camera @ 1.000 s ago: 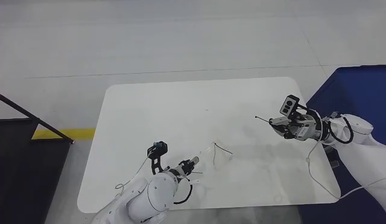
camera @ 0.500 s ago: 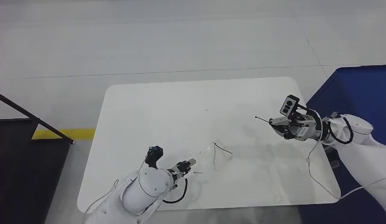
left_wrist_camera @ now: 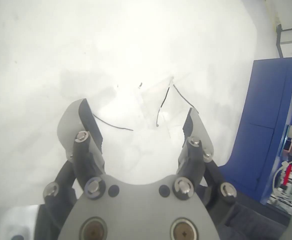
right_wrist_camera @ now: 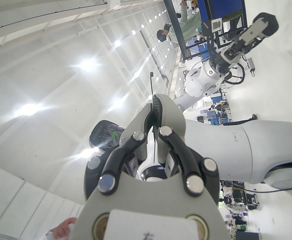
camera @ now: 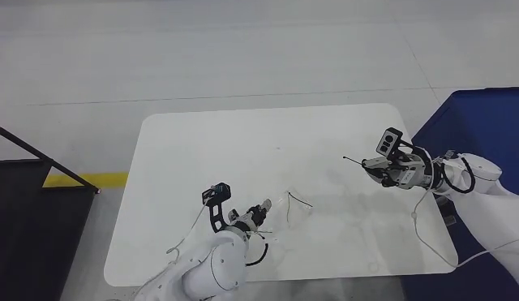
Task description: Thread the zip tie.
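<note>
A thin black zip tie (camera: 298, 197) lies bent on the white table (camera: 243, 139); in the left wrist view its strands (left_wrist_camera: 163, 101) run just beyond my open left gripper (left_wrist_camera: 139, 119), with another black strand (left_wrist_camera: 113, 126) by one finger. From above, the left gripper (camera: 263, 207) sits at the table's near side, just left of that tie. Over the table's right part, my right gripper (camera: 370, 165) is shut on a second black zip tie (camera: 350, 160), which points left. In the right wrist view this tie (right_wrist_camera: 151, 83) sticks out past the shut right gripper (right_wrist_camera: 154, 106).
A blue panel (camera: 470, 122) stands off the table's right edge. A white cable (camera: 426, 236) hangs from the right arm across the table's right corner. A black frame (camera: 40, 159) stands to the left of the table.
The left arm's wrist has turned, and its gripper has shifted slightly toward the zip tie on the table. The right arm holds still with its tie.
</note>
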You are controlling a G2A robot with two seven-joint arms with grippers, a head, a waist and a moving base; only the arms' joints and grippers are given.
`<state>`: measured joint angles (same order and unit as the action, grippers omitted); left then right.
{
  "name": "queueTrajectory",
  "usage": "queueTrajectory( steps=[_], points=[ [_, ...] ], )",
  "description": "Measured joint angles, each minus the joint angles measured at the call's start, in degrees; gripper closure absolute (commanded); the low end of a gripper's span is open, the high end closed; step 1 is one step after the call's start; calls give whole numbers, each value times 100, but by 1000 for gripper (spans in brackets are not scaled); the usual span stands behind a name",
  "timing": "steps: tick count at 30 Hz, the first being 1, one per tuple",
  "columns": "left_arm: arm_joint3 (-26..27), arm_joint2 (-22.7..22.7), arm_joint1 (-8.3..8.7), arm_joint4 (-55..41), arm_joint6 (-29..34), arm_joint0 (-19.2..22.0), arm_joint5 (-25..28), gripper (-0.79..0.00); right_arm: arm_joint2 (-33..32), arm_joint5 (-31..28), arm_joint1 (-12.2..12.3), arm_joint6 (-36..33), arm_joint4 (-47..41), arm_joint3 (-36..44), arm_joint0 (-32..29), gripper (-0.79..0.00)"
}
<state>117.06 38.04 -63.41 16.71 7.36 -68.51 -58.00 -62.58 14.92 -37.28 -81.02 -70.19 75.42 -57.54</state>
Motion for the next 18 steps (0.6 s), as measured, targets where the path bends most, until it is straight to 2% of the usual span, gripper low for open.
queueTrajectory(
  steps=[2,8,10,13,15,18],
  points=[
    [36,-3,3,293,-6,-18,0,-785,0,0,0,0,0,0,0,0],
    [34,-18,3,118,-25,-17,30,-785,0,0,0,0,0,0,0,0],
    [-9,-77,29,424,-204,-58,322,-785,0,0,0,0,0,0,0,0],
    [-26,-438,151,1785,-377,-117,1061,-785,0,0,0,0,0,0,0,0],
    [-3,-719,281,2903,131,-62,1521,-785,0,0,0,0,0,0,0,0],
    [168,-860,491,4339,1305,27,2287,-785,0,0,0,0,0,0,0,0]
  ],
)
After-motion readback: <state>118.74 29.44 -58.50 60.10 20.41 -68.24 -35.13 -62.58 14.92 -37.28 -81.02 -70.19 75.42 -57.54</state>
